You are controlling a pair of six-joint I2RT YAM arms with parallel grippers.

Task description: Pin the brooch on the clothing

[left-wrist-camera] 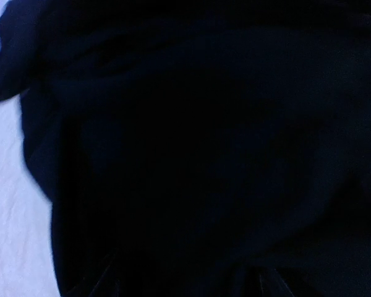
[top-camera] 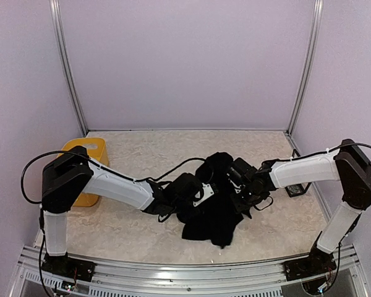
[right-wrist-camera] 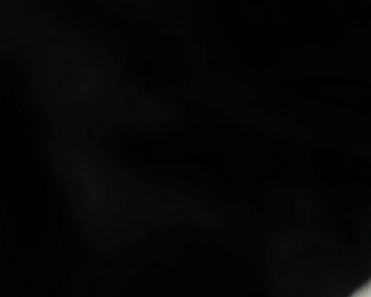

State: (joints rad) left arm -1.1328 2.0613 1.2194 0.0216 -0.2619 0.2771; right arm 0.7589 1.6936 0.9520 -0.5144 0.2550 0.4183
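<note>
The clothing, a black T-shirt, lies bunched in a heap at the middle of the table. My left gripper pushes into its left side and my right gripper into its right side, both tips buried in folds. Black fabric fills the left wrist view, with only faint finger outlines at the bottom edge. The right wrist view is all dark cloth, and its fingers cannot be made out. Neither view shows how the jaws stand. The brooch is hidden or out of view.
A yellow container stands at the table's left, behind the left arm. A small dark object lies by the right wall. A pale marbled tabletop surrounds the heap, with walls on three sides.
</note>
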